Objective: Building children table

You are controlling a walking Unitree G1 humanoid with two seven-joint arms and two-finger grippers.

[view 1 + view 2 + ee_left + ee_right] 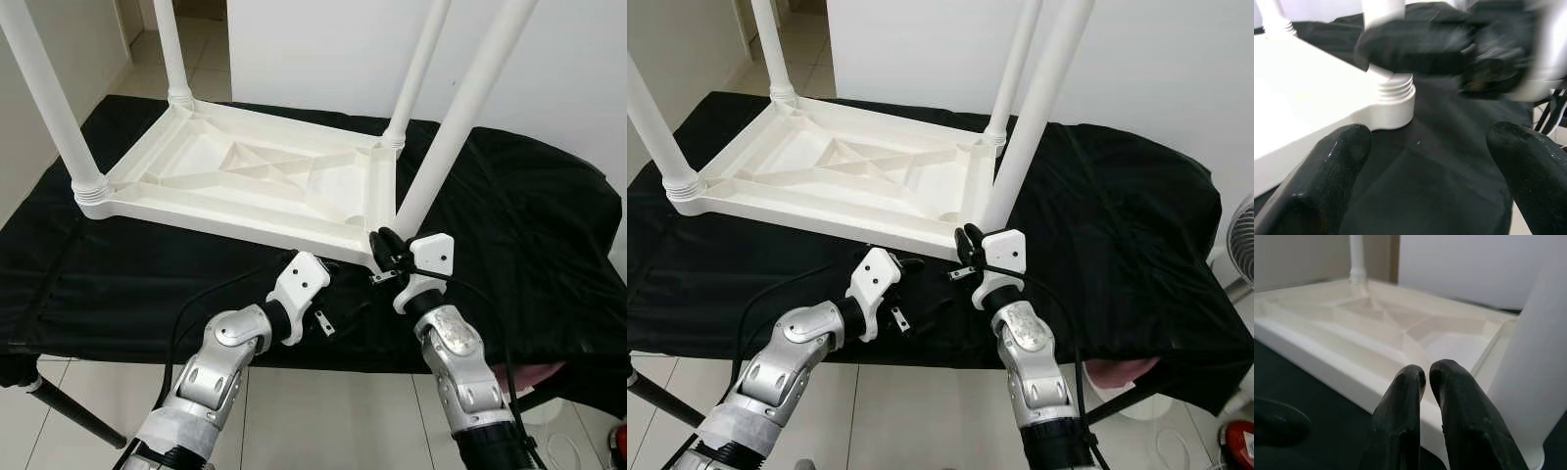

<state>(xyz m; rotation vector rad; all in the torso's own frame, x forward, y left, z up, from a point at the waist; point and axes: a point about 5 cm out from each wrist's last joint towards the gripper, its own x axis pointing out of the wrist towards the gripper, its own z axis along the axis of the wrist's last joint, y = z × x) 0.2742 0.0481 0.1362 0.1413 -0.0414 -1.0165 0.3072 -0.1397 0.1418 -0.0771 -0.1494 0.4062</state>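
Observation:
A white plastic children's table [245, 176] lies upside down on a black cloth [529, 225], its four legs pointing up. The near-right leg [460, 117] stands screwed into its corner socket [1396, 98]. My right gripper [382, 243] is at that corner, just in front of the leg's base, shut with nothing between its fingers [1400, 421]. My left gripper [906, 262] hovers over the cloth just before the table's front edge, to the left of the right gripper. It is open [1425, 161] and empty, facing the corner socket.
The cloth-covered surface ends close in front of me, with tiled floor [333, 421] below. A white wall [323, 49] stands behind. A fan [1239, 235] and a red object [1239, 446] are at the far right. A black support leg [69, 411] slants at lower left.

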